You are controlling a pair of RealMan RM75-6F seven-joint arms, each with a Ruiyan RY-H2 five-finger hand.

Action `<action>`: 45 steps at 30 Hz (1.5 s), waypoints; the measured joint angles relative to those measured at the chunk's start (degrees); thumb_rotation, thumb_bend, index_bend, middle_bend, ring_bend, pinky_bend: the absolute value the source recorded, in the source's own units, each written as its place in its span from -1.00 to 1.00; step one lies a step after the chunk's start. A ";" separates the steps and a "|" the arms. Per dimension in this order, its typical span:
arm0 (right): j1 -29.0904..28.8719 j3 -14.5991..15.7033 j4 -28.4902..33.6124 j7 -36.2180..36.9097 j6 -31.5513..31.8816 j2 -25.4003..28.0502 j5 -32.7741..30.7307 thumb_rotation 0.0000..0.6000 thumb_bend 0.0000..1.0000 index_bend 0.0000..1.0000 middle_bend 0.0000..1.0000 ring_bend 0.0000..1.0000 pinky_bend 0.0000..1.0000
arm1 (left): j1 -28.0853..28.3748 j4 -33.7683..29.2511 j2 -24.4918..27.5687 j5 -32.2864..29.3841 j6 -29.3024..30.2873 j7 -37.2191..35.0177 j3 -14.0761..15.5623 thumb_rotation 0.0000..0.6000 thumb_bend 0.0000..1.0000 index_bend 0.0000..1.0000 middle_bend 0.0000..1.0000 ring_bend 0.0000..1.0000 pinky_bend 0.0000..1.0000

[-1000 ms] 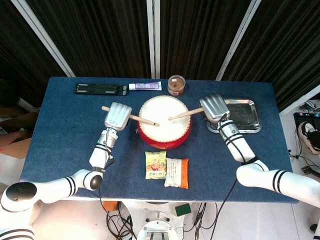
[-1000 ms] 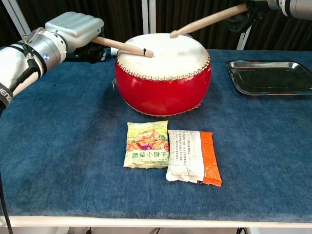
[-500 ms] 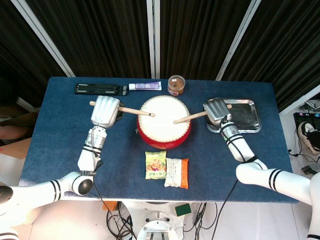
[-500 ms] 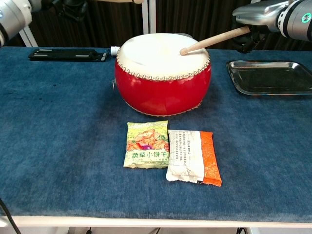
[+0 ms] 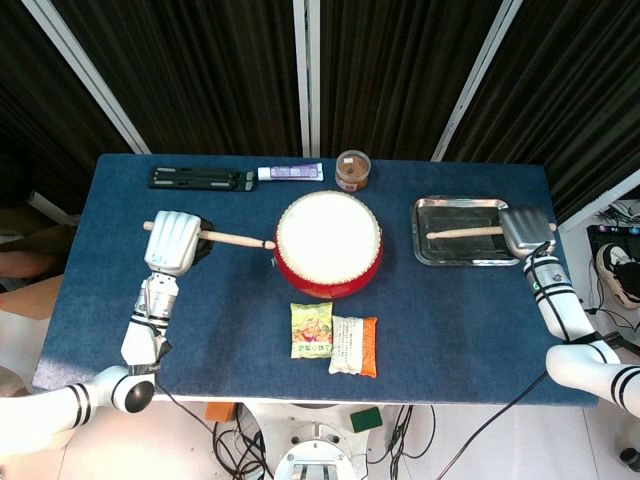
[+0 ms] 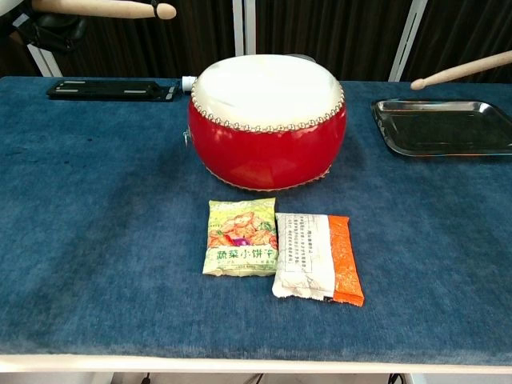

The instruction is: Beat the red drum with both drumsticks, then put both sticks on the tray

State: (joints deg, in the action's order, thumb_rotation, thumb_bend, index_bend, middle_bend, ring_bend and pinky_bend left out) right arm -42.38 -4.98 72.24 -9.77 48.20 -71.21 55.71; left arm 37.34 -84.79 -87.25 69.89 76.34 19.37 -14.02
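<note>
- green snack packet (image 5: 311, 329) and white-orange packet (image 5: 354, 345) lying side by side, touching
- black tray thing (image 5: 197, 178), toothpaste tube (image 5: 290, 172), brown jar (image 5: 352, 170) along the far edge

Two white robot arms with glossy rounded shells, each marked by black bands near the joints. Each ends in a silver-grey metallic left hand (image 5: 172, 243) or right hand (image 5: 526, 232) with ridged finger backs. The forearms are slim, white with black rings. A black cable runs along each arm.
</note>
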 measured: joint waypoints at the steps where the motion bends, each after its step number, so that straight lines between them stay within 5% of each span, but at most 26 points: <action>1: 0.24 0.24 -1.60 0.54 -0.55 -0.66 0.37 1.00 0.80 1.00 1.00 1.00 1.00 | -0.15 -0.23 0.09 0.04 0.13 0.07 -0.04 1.00 0.16 1.00 1.00 1.00 1.00; 9: 0.16 1.17 -14.94 3.44 -6.73 -9.26 3.96 1.00 0.59 1.00 0.98 0.86 0.81 | -1.07 -1.79 0.81 -0.15 0.42 0.50 -0.53 1.00 0.16 1.00 1.00 1.00 1.00; 16: -1.07 0.10 -24.00 2.85 -10.63 -15.83 3.59 1.00 0.23 0.96 0.55 0.41 0.43 | -2.19 -2.14 1.58 -0.50 0.65 -0.03 -0.80 1.00 0.15 1.00 1.00 1.00 1.00; 24: -2.91 -2.31 -29.28 -3.45 -13.92 -19.99 -1.35 1.00 -0.29 0.27 -0.04 -0.32 -0.22 | -3.13 -2.24 2.21 -0.21 0.89 -0.86 -0.87 1.00 0.16 1.00 1.00 1.00 1.00; 28: -3.70 -2.96 -30.01 -8.73 -15.36 -20.92 -5.49 1.00 -0.46 -0.35 -0.36 -0.67 -0.52 | -3.42 -2.16 2.38 -0.07 0.90 -1.10 -0.99 1.00 0.16 1.00 1.00 1.00 1.00; 31: -4.27 -3.59 -29.96 -12.43 -15.89 -21.40 -9.48 1.00 -0.57 -0.59 -0.48 -0.77 -0.61 | -3.49 -2.18 2.48 0.10 0.71 -1.01 -0.95 1.00 0.15 1.00 1.00 1.00 1.00; 37: -4.45 -4.75 -24.70 -15.51 -13.78 -19.52 -12.77 1.00 -0.65 -0.69 -0.51 -0.80 -0.61 | -3.40 -2.49 2.76 0.50 0.17 -0.36 -0.85 1.00 0.15 1.00 1.00 1.00 1.00; 45: -2.44 -6.03 -6.23 -15.28 -6.56 -9.32 -10.36 1.00 -0.65 -0.67 -0.45 -0.79 -0.61 | -1.09 -3.75 2.34 0.40 -2.98 3.73 -0.86 1.00 0.16 1.00 1.00 1.00 1.00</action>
State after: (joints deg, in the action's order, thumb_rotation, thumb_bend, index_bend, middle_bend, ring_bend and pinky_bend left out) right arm -44.82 -11.01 66.01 -25.05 41.63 -80.53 45.35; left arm 36.24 -88.53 -84.91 70.29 73.36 23.11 -14.88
